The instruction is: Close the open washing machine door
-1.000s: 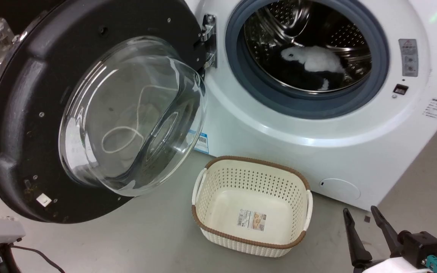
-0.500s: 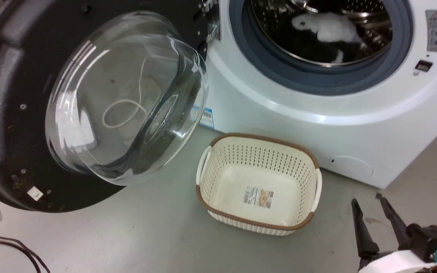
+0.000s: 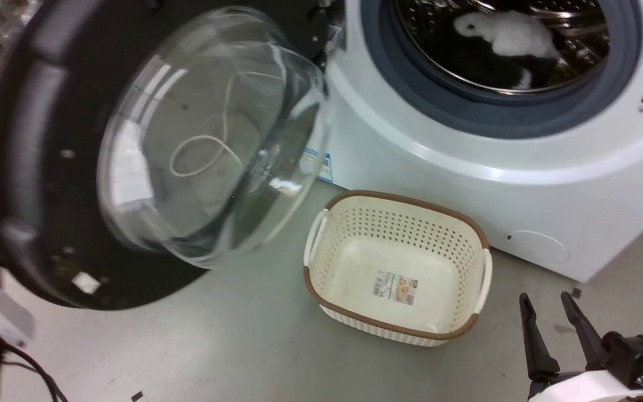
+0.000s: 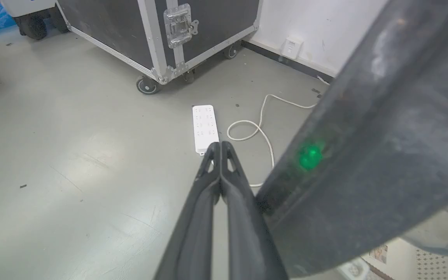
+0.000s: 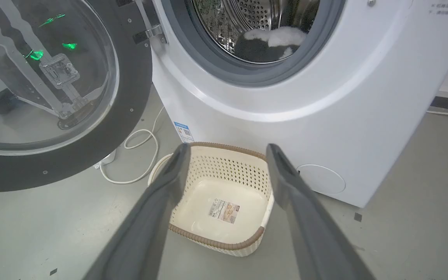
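The washing machine door [image 3: 25, 167] has started swinging, now blurred, while the head camera shifted.

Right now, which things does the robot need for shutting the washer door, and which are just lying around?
For the job: washing machine door, open; washing machine; left gripper, fingers shut beside the door's black rim.
Just lying about: cream basket on the floor; white power strip; black wheeled case; white fluffy thing in the drum.

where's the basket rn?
Head view, centre: the basket sits on the floor right in front of the washing machine, to the right of the open washing machine door. The open right gripper is at its lower right.
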Robot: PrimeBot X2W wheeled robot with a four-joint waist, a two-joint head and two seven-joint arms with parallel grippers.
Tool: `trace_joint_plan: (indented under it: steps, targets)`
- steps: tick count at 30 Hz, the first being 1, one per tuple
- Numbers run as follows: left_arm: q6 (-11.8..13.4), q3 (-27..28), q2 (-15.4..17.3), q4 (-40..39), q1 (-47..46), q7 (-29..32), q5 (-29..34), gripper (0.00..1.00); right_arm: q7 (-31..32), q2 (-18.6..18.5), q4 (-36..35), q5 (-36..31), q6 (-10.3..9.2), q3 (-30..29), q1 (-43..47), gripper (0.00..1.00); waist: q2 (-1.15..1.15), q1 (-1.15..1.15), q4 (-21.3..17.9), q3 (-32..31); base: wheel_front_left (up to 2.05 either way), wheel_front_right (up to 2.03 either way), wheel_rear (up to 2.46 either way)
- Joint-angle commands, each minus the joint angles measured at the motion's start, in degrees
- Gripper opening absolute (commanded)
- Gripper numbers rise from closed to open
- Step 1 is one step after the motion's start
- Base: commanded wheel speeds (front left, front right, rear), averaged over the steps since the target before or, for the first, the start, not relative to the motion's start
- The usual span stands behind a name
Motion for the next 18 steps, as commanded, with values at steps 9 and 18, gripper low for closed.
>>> trace_joint_plan:
  steps: [9,18]
  targets:
    - [-1.26,-18.21,8.48,-11.11,6.56,3.61,-13.2,0.0,-2.68,-0.01,3.3,2.65,0.04,-1.43,-0.14,1.0,0.0,0.0,4.35,-2.7,0.0,0.0,0.0]
    - [-1.82,-38.4,13.51,-23.51,4.81,2.05,-19.2,0.0,-4.66,-0.01,6.54,4.21,0.04,-5.1,-0.42,1.0,0.0,0.0,5.01,-4.15,0.0,0.0,0.0]
